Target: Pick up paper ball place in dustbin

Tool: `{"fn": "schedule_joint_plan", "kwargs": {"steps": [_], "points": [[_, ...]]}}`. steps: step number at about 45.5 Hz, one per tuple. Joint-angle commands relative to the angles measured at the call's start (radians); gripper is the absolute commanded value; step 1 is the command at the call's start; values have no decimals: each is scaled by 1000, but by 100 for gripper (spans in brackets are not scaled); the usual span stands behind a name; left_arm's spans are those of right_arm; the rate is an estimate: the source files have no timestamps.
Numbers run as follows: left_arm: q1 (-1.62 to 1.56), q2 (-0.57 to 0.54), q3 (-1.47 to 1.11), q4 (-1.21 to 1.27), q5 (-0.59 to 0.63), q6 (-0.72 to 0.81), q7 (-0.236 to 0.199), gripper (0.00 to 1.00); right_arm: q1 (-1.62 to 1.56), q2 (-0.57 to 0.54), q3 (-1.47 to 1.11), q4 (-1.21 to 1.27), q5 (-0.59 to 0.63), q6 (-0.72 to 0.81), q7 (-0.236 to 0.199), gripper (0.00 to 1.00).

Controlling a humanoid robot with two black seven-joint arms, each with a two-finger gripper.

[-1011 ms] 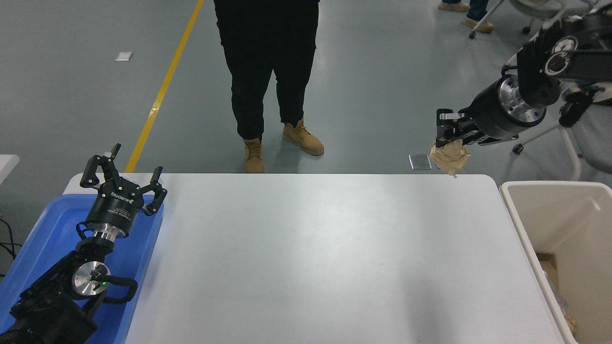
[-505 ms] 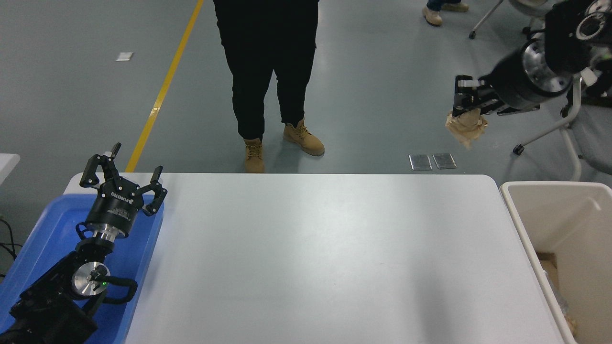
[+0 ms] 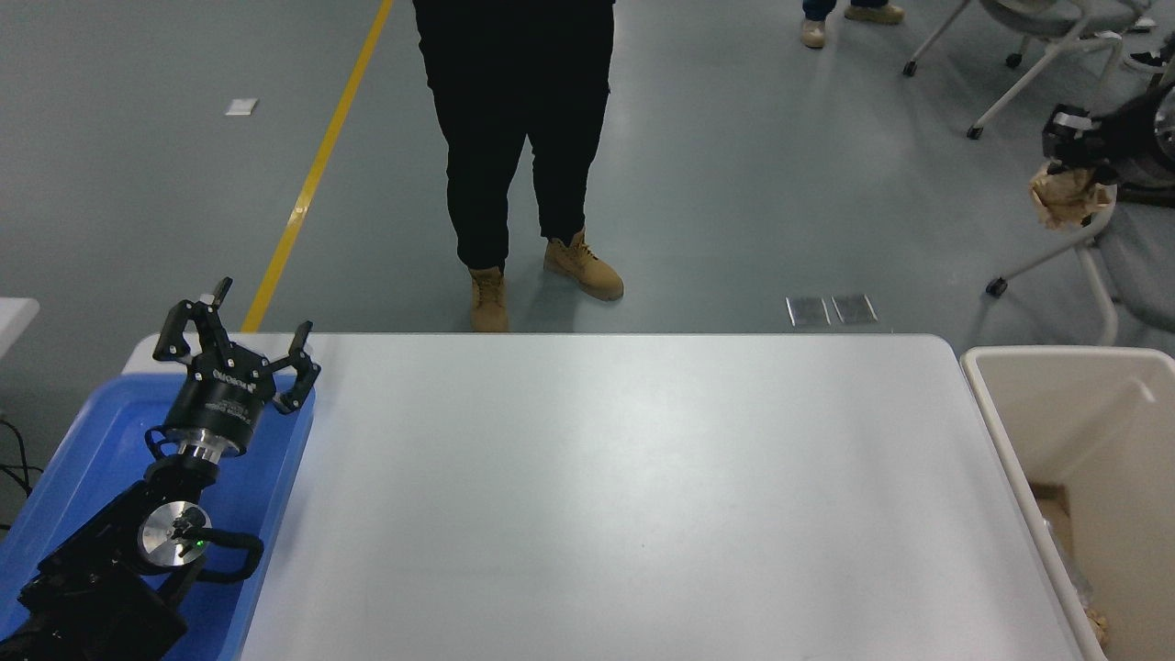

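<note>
Crumpled tan-brown paper ball (image 3: 1065, 196), lumpy and wrinkled, hanging in the air high at the far right, well above and beyond the dustbin (image 3: 1001, 441), a deep cream-beige rectangular bin, rounded rim, standing open just beside the table's right edge

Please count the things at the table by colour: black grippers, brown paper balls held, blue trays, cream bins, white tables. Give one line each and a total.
Black grippers: 2, the left gripper and the right gripper
Brown: 1, the paper ball
Blue: 1, the tray
Cream: 1, the dustbin
White: 1, the table
Total: 6
</note>
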Motion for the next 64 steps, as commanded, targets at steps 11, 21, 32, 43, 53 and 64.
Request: {"fn": "schedule_joint_plan", "kwargs": {"steps": [11,21,32,43,53,64], "points": [[0,0,1,0,0,0,0,98,-535,10,123,-255,198,-246,-11,0],[0,0,1,0,0,-1,0,98,-716,101,273,-257,259,-348,-28,0],[0,1,1,0,0,0,-1,98,-793,152,350,-255,265,-404,-28,0],[0,0,-1,0,0,-1,-1,98,-802,155,348,-254,275,-410,-28,0],[0,0,-1,0,0,-1,-1,98,-785,152,337,-243,275,-428,-22,100],[0,0,-1,0,0,-1,-1,98,-766,148,336,-240,275,-424,-24,100]]}}
